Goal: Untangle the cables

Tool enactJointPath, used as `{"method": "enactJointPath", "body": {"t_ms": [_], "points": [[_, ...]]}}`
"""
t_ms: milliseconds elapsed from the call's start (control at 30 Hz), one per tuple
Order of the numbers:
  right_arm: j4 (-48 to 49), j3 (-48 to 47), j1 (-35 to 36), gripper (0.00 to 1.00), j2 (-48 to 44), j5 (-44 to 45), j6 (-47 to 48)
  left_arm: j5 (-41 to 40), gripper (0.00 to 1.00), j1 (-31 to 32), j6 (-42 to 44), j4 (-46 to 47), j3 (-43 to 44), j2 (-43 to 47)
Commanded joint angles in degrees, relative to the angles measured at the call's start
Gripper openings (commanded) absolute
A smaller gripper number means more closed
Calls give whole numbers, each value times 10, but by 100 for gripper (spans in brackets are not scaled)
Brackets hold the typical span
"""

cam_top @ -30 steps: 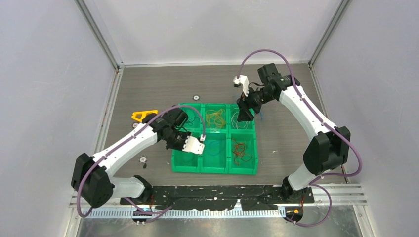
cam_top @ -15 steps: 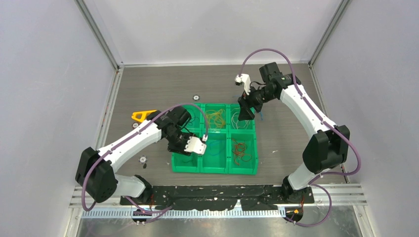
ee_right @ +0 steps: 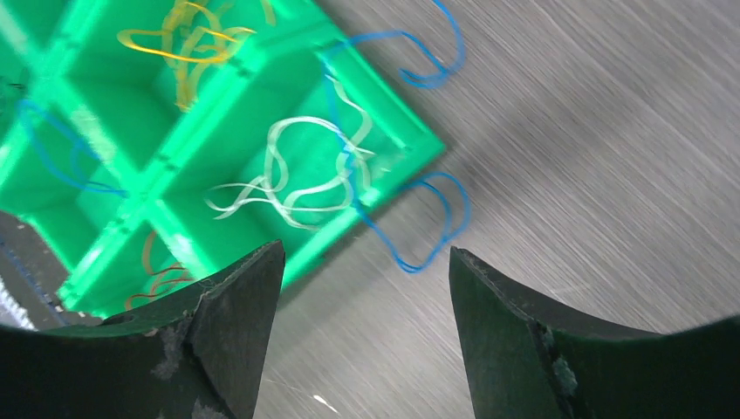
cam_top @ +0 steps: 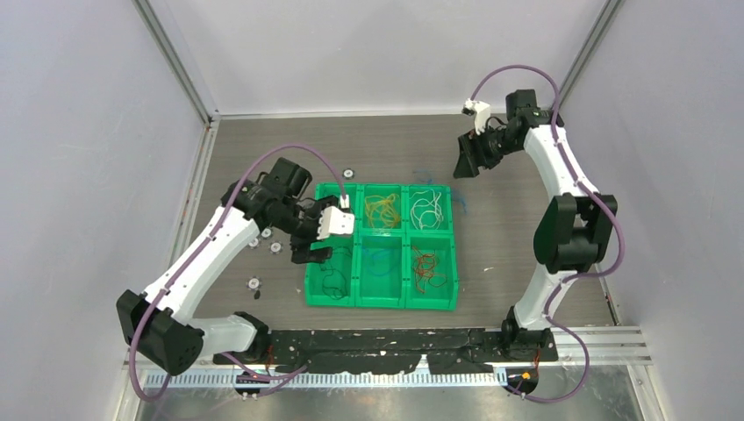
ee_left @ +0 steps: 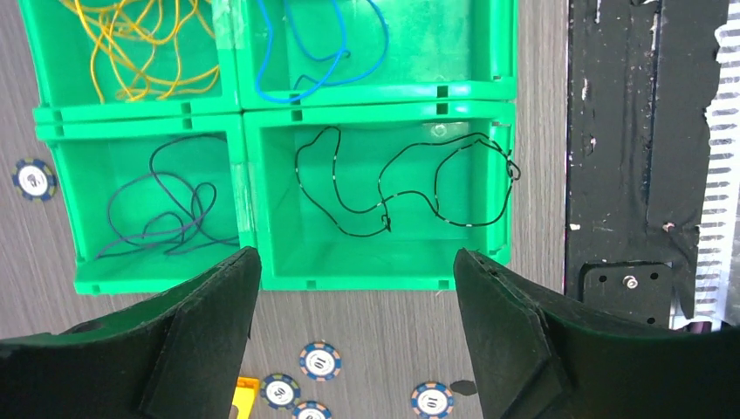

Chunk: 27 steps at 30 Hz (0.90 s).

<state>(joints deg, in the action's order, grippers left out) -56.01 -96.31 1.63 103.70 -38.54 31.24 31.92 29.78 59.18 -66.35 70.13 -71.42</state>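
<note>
A green six-compartment tray (cam_top: 354, 263) holds the cables by colour. A black cable (ee_left: 401, 188) lies loose in the near-left compartment and a dark purple one (ee_left: 166, 209) in the compartment beside it. Other compartments hold blue (ee_left: 323, 52), yellow (cam_top: 382, 209), white (ee_right: 288, 175) and red (cam_top: 428, 267) cables. Another blue cable (ee_right: 419, 236) hangs over the tray's far right corner onto the table. My left gripper (ee_left: 353, 288) is open and holds nothing, above the tray's left compartments. My right gripper (ee_right: 365, 279) is open and holds nothing, above the table beyond that corner.
Several poker chips (ee_left: 319, 360) and a yellow piece (ee_left: 244, 397) lie on the table left of the tray, with one chip (cam_top: 348, 173) behind it. The black base plate (ee_left: 637, 131) runs along the near edge. Side walls close in the table.
My left gripper has opened and moved up over the tray's left side, where the black cable lies. My right arm has swung away from the tray toward the far right.
</note>
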Motion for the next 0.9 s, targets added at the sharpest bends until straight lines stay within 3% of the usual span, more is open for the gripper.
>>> {"method": "enactJointPath", "body": {"t_ms": [0,433,767,867], "points": [[3,-26,-8,75,46,45,-8,11,82,-16,-28,2,5,-7],[6,-55,-8,76,151,101,27,15,83,-19,-84,43,17,-30],[-59,-21,-55,75,119,108,108,11,83,-19,-80,35,22,-41],[-102,-43,-87,78,119,66,124,9,83,-19,-79,33,21,-41]]}}
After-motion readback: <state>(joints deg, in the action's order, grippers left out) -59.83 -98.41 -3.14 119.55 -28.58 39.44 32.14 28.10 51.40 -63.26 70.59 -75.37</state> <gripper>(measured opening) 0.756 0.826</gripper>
